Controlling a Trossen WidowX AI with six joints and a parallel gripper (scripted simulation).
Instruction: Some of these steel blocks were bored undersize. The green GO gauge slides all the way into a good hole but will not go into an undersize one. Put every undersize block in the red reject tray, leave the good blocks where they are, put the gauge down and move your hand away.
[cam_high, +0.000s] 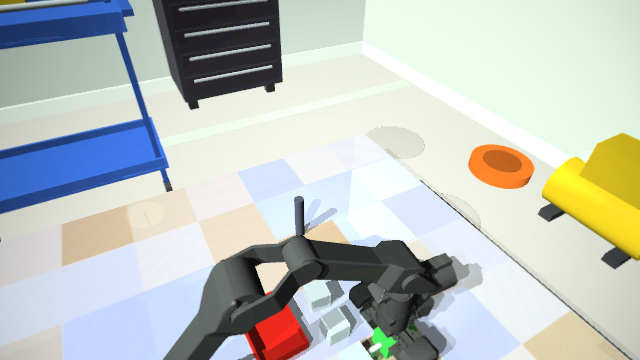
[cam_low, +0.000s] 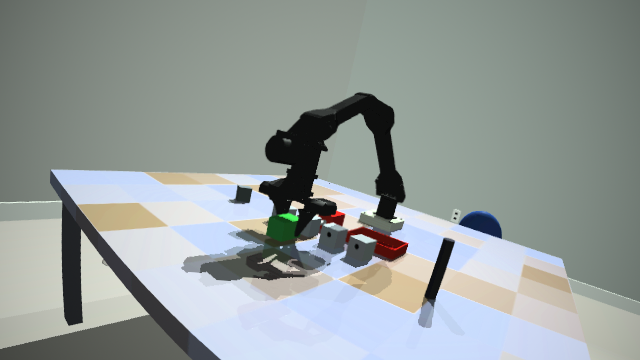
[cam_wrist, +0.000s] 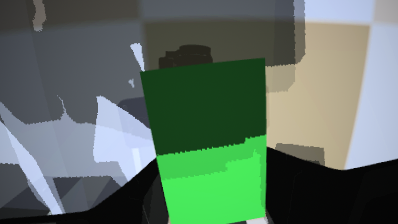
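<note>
At the left in the exterior view, a lone dark block (cam_low: 243, 194) sits well apart; next, your gripper (cam_high: 384, 334) (cam_low: 291, 224) (cam_wrist: 205, 150) is clamped on the green GO gauge (cam_high: 383, 342) (cam_low: 282, 227) (cam_wrist: 212, 145), held above the table (cam_low: 200, 250); rightward, two grey blocks, the nearer (cam_high: 335, 326) (cam_low: 361, 250) and its neighbour (cam_high: 318, 294) (cam_low: 333, 237), show bores; beyond them, the red tray (cam_high: 280, 334) (cam_low: 395, 248). Step in hand looks like gauging; you likely need the pin squared to a bore, then a gentle push; seating depth can't be told from here.
</note>
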